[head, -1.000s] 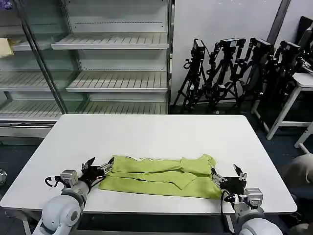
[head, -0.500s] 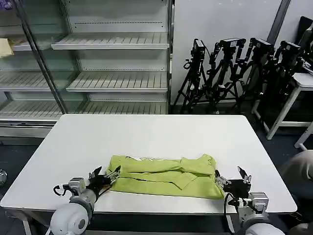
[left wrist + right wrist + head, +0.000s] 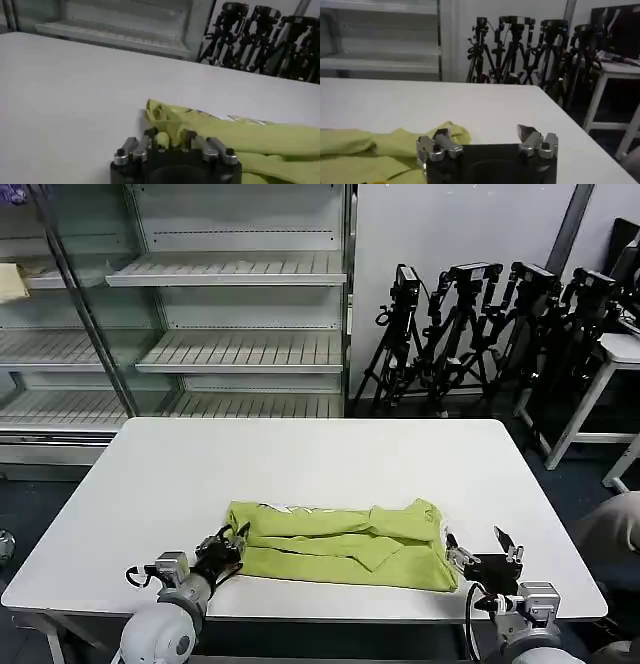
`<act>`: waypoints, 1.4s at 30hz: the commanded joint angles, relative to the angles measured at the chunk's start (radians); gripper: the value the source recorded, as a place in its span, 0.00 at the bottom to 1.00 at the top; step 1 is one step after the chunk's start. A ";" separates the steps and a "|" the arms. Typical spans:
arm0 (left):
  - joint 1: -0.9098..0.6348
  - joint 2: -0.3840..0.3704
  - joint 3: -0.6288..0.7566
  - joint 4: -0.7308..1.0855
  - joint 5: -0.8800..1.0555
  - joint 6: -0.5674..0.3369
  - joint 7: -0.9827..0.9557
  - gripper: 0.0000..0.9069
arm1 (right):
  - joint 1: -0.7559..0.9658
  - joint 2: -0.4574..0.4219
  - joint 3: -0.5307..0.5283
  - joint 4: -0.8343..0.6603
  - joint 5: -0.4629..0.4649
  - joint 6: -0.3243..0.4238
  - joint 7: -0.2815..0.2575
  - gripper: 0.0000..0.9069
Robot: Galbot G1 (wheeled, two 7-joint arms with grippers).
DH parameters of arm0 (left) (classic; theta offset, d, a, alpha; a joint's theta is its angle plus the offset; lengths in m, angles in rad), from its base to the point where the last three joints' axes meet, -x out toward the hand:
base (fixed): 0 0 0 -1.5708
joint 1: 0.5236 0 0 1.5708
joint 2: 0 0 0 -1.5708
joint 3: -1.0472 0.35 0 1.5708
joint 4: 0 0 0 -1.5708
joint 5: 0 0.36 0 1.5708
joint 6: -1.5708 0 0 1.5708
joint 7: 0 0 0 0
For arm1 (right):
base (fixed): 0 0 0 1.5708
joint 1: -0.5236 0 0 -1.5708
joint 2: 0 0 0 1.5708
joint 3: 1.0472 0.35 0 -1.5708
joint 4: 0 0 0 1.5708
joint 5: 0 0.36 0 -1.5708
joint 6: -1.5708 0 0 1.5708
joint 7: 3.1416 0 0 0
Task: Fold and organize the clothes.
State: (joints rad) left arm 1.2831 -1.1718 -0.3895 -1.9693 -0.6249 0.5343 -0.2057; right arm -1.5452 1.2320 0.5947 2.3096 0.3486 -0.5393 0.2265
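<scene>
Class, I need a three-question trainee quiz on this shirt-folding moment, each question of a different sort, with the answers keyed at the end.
1. True or false: the T-shirt lies spread out flat and unfolded on the table.
2. Which gripper is closed on the shirt's fabric?
A. left gripper
B. right gripper
C. both
3. Fill in: the right gripper's fingers are ____, beside the shirt's end.

Key
1. False; it is folded into a long band.
2. A; fabric sits pinched between its fingers at the shirt's end.
3. Open; nothing lies between them.
</scene>
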 commanded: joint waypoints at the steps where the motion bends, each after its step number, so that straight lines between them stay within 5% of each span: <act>1: -0.004 0.015 -0.008 0.005 0.029 -0.003 0.008 0.02 | -0.004 0.002 -0.002 0.007 -0.001 0.000 0.001 1.00; 6: -0.015 0.087 -0.100 0.017 0.105 -0.005 0.022 0.02 | 0.009 0.002 -0.014 0.000 -0.005 0.000 0.002 1.00; 16: 0.008 0.345 -0.456 0.081 0.041 0.003 0.102 0.02 | 0.026 0.002 -0.034 -0.017 -0.008 0.003 0.002 1.00; 22: -0.006 0.399 -0.531 0.064 0.059 0.001 0.117 0.02 | 0.030 0.000 -0.037 -0.017 -0.008 0.005 0.002 1.00; 26: 0.003 0.357 -0.434 -0.066 0.110 0.005 0.118 0.02 | 0.027 0.004 -0.036 -0.015 -0.013 0.004 0.002 1.00; 33: -0.022 0.218 -0.051 -0.265 0.244 0.042 0.089 0.02 | 0.004 0.002 -0.013 -0.001 -0.017 0.004 0.001 1.00; 42: -0.036 0.107 0.239 -0.250 0.315 0.042 0.085 0.02 | -0.022 -0.003 0.028 -0.007 -0.016 0.015 -0.001 1.00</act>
State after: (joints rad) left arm 1.2596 -0.9555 -0.4992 -2.1320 -0.4081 0.5652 -0.1128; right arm -1.5564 1.2288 0.6001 2.3039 0.3321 -0.5270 0.2258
